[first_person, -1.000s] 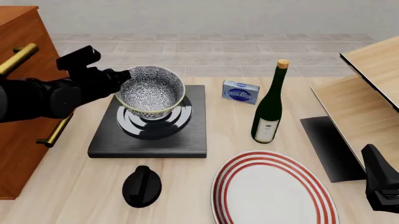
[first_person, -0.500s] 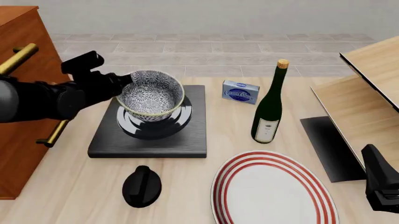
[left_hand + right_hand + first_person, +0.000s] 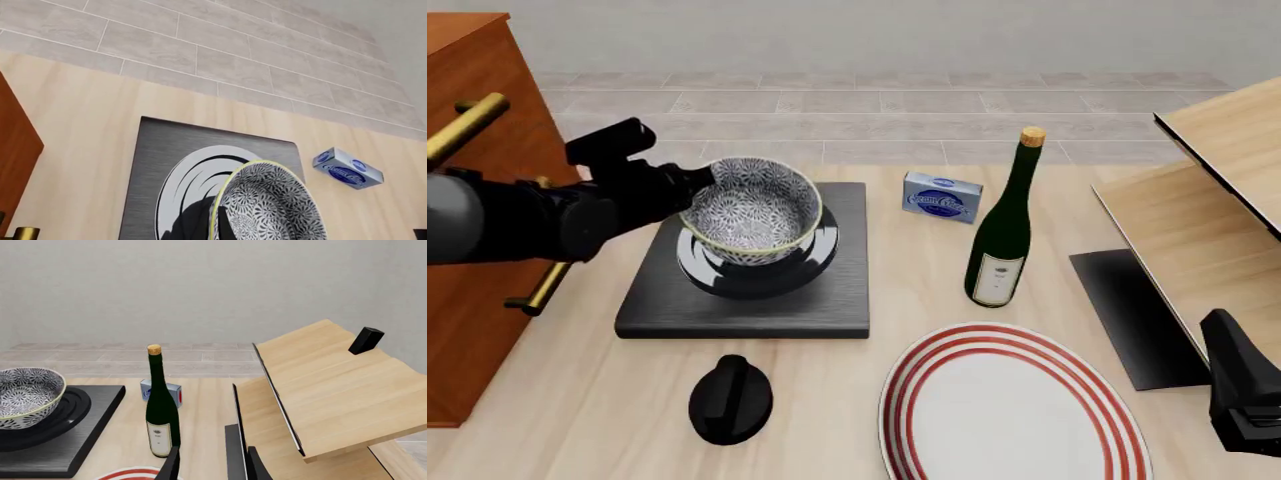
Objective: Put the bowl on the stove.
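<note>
The bowl, white with a dark floral pattern, is on or just above the round burner of the black stove, tilted slightly. My left gripper comes in from the left and is shut on the bowl's left rim. In the left wrist view the bowl fills the near edge over the stove, with two dark fingers at its rim. The right wrist view shows the bowl on the stove. My right gripper is open and empty, low at the front right of the table.
A green wine bottle stands right of the stove, with a small blue box behind it. A red-ringed plate and a black knob lie in front. A wooden cabinet is on the left and a wooden shelf unit on the right.
My left gripper has lowered the bowl onto the burner and shifted slightly right. The right arm has not moved.
</note>
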Controlling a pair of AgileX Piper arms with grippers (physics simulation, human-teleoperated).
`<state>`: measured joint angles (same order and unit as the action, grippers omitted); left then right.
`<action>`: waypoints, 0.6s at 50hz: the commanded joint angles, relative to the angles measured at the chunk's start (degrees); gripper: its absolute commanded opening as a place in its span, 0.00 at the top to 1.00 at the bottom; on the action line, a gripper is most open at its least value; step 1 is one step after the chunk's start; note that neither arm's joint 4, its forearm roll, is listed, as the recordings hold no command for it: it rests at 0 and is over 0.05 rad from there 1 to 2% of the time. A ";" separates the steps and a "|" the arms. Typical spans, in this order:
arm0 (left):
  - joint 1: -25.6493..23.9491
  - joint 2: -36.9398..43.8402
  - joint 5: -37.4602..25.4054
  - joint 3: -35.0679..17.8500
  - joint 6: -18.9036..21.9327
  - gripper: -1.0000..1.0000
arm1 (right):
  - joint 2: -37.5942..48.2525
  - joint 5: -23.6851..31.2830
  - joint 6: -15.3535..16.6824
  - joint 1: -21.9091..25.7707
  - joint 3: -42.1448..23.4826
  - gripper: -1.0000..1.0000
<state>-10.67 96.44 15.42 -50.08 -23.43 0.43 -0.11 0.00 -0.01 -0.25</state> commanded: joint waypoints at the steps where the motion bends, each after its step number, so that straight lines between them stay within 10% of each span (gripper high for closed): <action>1: -0.01 0.96 1.04 -0.18 0.32 1.00 | 0.00 0.00 0.01 0.00 0.00 0.00; 24: -0.15 1.02 2.68 0.87 3.07 1.00 | 0.00 0.00 0.00 0.00 0.00 0.00; 25: -0.85 0.76 2.93 1.21 2.96 0.00 | 0.00 0.00 0.01 0.00 0.00 0.00; 30: -1.58 -0.28 3.02 2.19 2.88 0.00 | 0.00 0.00 0.00 0.01 0.00 0.00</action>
<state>-11.26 96.99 17.82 -49.04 -21.24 0.43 -0.11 0.00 -0.01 -0.25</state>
